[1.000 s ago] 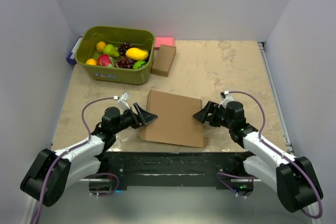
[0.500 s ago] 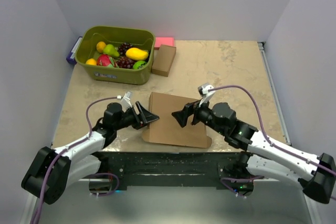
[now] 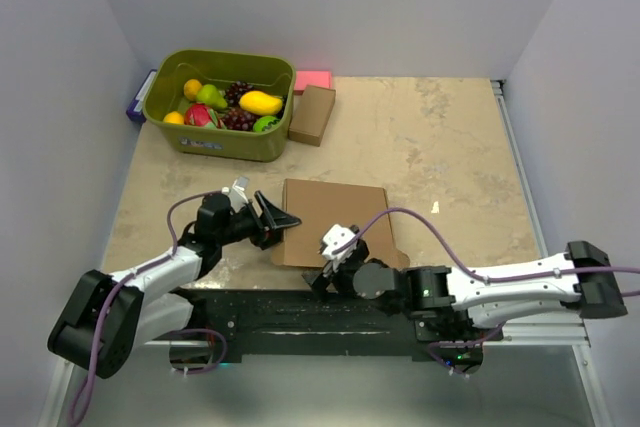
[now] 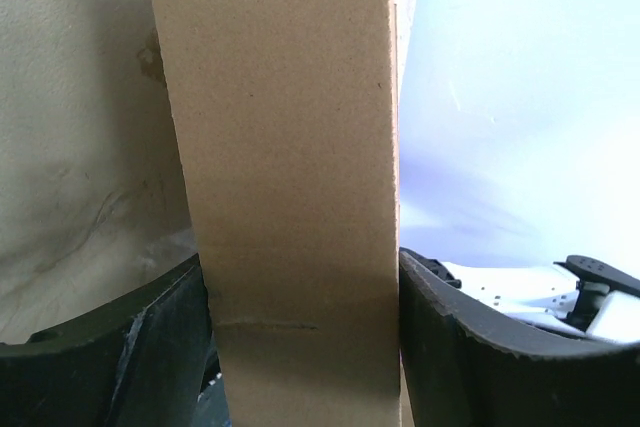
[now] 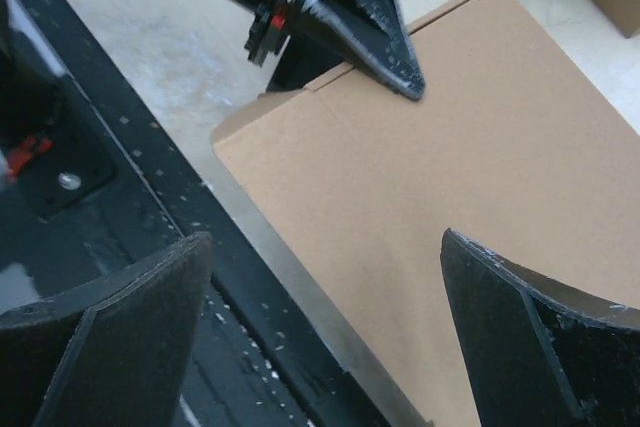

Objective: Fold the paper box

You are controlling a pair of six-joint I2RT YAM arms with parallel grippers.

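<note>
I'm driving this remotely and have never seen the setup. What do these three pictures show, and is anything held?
Two robot arms are bolted at the near edge of the table. The overhead picture looks down from behind them; the other two come from wrist cameras. The left gripper pinches the left edge of the paper box, a brown cardboard piece; its wrist view shows cardboard between both fingers. The right gripper is open over the box's near left corner, holding nothing. At the far left stand a green bin of fruit and a small cardboard box.
</note>
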